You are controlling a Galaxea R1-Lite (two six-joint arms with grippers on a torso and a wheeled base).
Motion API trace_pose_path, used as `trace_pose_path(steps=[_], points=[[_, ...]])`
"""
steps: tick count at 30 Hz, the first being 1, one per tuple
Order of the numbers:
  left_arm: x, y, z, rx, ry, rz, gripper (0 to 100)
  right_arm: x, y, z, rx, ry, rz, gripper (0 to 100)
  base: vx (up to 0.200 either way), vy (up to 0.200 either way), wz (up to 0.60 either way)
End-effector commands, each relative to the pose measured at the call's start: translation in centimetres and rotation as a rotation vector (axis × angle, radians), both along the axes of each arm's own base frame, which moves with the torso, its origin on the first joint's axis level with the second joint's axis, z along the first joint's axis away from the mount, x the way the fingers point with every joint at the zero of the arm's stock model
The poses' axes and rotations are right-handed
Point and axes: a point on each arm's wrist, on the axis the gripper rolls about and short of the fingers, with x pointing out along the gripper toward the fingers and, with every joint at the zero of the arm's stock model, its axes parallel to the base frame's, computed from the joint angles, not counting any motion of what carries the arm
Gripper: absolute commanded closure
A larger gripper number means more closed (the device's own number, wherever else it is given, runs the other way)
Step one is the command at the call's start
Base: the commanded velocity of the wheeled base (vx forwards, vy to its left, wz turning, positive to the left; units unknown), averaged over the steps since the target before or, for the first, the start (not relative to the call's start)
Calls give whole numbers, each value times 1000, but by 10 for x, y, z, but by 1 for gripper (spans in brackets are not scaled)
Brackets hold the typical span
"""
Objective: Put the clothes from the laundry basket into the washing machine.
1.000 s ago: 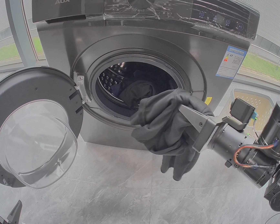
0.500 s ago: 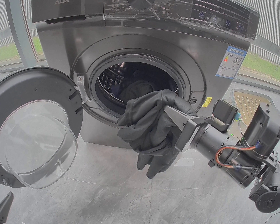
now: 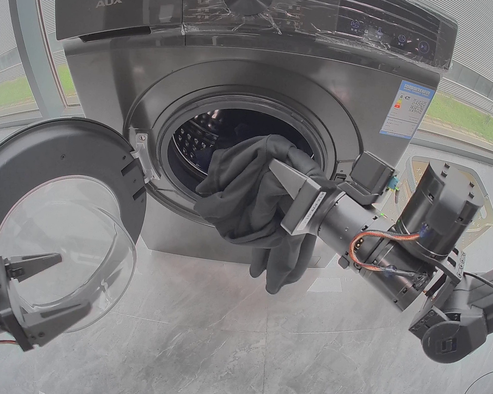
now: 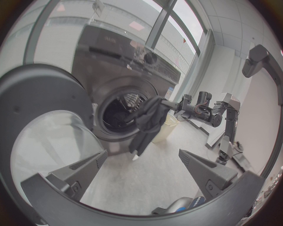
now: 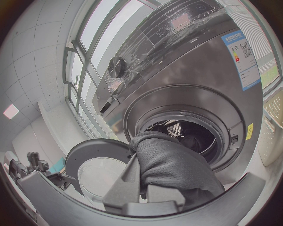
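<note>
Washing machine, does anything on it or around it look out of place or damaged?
Nothing looks damaged. The control panel is covered in crinkled clear film, and the dark garment in the right gripper hangs partly below the drum opening.

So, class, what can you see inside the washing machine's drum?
Perforated metal wall and a dark lump, probably clothing. The garment in the right gripper hangs across the opening, hiding the rest.

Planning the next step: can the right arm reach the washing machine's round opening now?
Probably yes: the round grey door stands swung open, and the right end effector holds the dark grey garment just before the opening.
</note>
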Motion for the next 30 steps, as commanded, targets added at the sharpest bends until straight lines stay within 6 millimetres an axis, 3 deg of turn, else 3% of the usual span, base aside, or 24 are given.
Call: trace_pose_path(steps=[1,7,16,30], points=[[56,-34,-17,1,195,-178,0,8,14,-1,26,-10,14,100,0,0,0],[73,-43,-17,-14,222,-221,0,7,14,-1,25,-8,14,100,0,0,0],[124,-68,-28,-65,259,-269,0,4,14,-1,19,-11,18,100,0,0,0],[180,-98,-44,-152,237,-277,0,2,14,-4,11,-4,21,100,0,0,0]])
